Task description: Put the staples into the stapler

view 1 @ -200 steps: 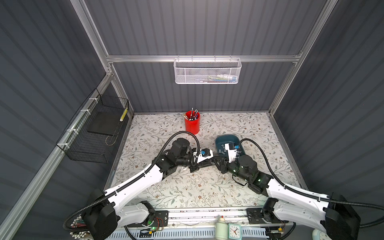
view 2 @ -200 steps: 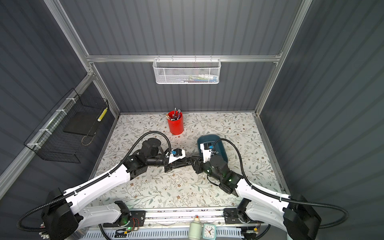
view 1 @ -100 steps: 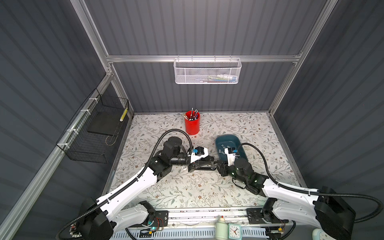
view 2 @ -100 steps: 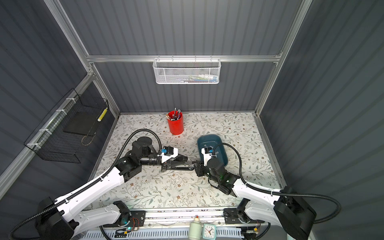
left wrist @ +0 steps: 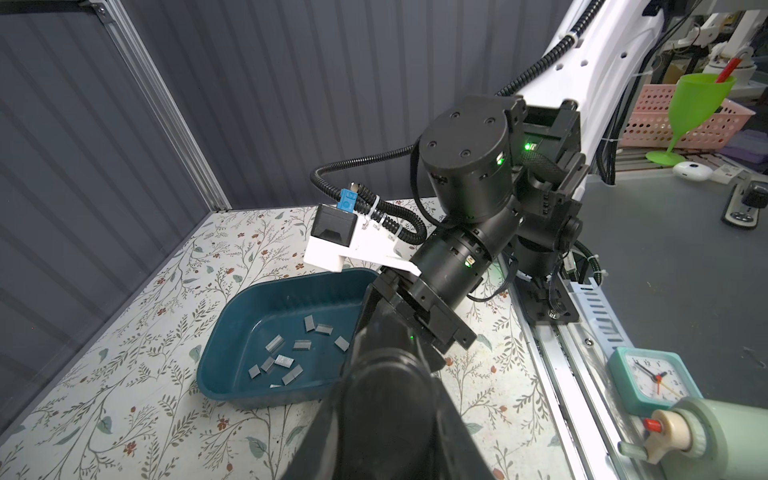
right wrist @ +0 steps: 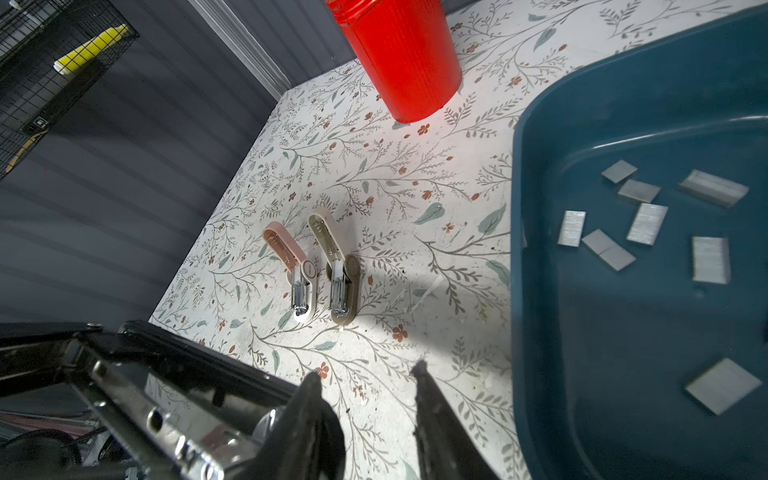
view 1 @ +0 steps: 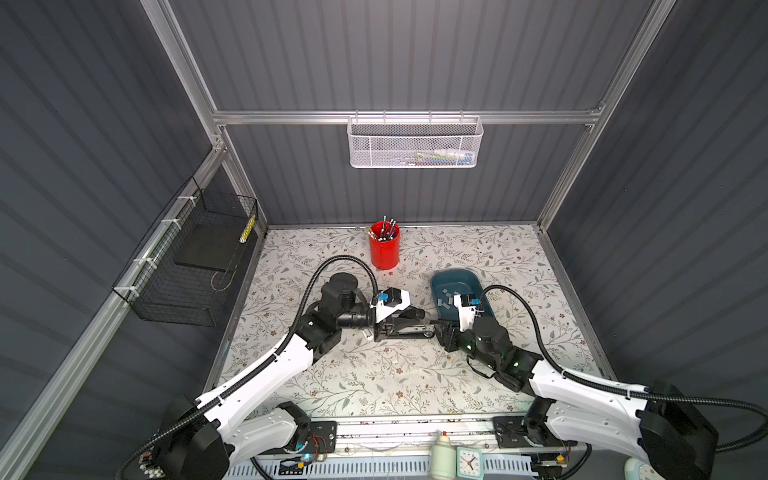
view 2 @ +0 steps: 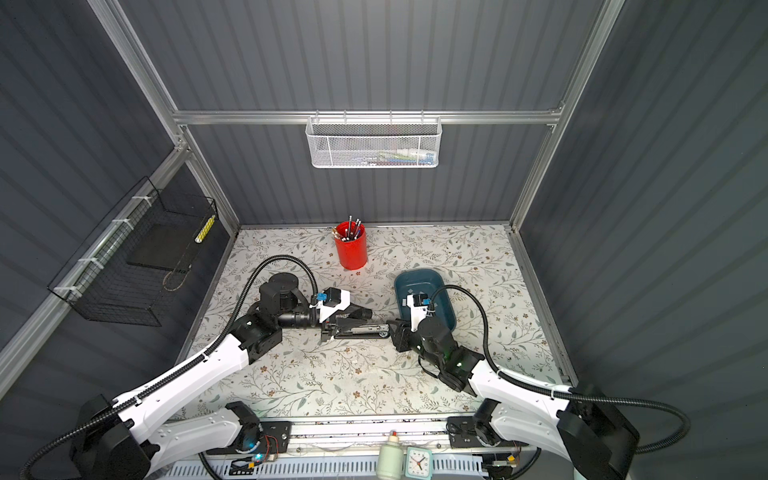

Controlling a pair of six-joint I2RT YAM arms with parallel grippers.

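Floral tabletop: right fingers between stapler and tray of staples.

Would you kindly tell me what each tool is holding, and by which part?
The left tool grips the open black stapler by its hinged end; the right tool, open at the other end, holds nothing.

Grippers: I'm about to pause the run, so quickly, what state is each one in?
Left gripper: closed on the black stapler.
Right gripper: open, holding nothing.
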